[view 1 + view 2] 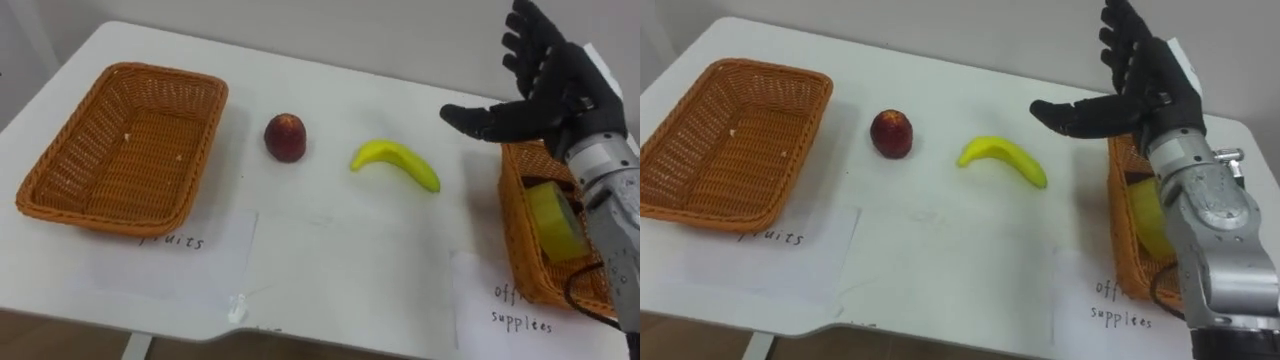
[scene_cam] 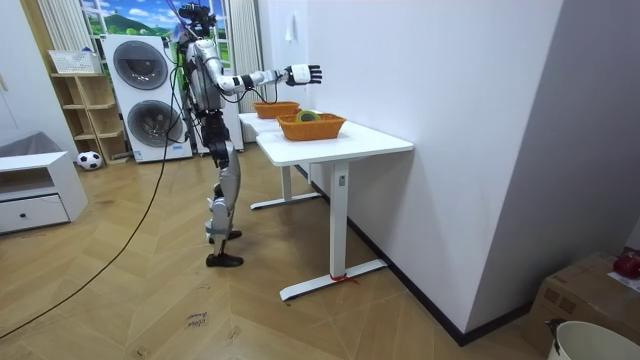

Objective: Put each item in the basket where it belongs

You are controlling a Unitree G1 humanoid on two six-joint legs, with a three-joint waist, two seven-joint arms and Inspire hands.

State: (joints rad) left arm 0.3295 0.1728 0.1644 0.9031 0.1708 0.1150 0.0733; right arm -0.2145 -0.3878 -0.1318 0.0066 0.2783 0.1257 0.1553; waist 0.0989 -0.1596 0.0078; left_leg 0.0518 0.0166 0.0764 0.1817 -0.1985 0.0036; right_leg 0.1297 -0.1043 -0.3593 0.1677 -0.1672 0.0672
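Observation:
On the white table [image 1: 330, 250] a red apple [image 1: 285, 137] lies left of centre, with a yellow banana [image 1: 397, 163] to its right. The fruit basket [image 1: 125, 145] at the left is wicker and holds nothing. At the right edge stands the office supplies basket [image 1: 525, 225] with a yellow-green tape roll [image 1: 556, 220] inside. My right hand [image 1: 545, 85] hovers open above that basket's far end, fingers spread and thumb pointing left toward the banana. In the room view the right hand [image 2: 303, 73] is stretched out above the table.
Paper labels lie in front of each basket: one for fruits [image 1: 180, 245] and one for office supplies [image 1: 500, 305]. A white wall runs behind the table. In the room view, washing machines [image 2: 150, 95] stand behind me.

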